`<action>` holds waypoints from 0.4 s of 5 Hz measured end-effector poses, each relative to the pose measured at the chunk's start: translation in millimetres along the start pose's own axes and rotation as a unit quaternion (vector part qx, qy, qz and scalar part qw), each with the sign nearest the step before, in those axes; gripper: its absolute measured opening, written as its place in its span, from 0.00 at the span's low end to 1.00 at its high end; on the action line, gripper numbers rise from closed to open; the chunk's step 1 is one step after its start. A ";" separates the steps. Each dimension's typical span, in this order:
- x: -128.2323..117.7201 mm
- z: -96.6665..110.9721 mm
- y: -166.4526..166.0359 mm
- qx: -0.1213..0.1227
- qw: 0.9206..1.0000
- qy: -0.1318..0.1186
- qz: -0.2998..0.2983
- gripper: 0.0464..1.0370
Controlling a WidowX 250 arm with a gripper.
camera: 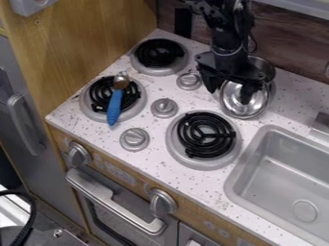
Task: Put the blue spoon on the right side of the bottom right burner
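Partly hidden: metal bowl point(239, 109), under end effector point(229, 96) | fingers apart, hold on bowl unclear | sink point(283, 168) cut off right

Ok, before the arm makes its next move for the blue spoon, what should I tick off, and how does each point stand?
1. Blue spoon at its goal: not ok, it lies across the bottom left burner.
2. Spoon handle uncovered for a grasp: ok, nothing lies over it.
3. Gripper open: ok, its fingers are spread.
4. Gripper lined up with the spoon: not ok, it is over at the metal bowl.
5. Gripper free of contact with the bowl: cannot tell.
6. Bottom right burner unobstructed: ok, its coil is bare.
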State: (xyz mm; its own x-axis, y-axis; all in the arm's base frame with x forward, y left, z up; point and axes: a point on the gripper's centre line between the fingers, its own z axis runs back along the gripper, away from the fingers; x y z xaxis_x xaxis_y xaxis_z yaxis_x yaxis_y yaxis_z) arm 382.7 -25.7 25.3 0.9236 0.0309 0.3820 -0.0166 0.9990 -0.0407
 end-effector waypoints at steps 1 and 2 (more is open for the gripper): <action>-11.0 -11.2 0.3 0.001 1.000 0.021 0.001 0.96; -11.7 -13.8 31.7 0.011 1.000 0.025 0.001 0.96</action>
State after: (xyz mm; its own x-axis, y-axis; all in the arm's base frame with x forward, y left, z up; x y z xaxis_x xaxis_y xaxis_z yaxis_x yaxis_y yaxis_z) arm 376.6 5.1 6.7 0.9415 0.0309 0.3355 -0.0252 0.9995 -0.0212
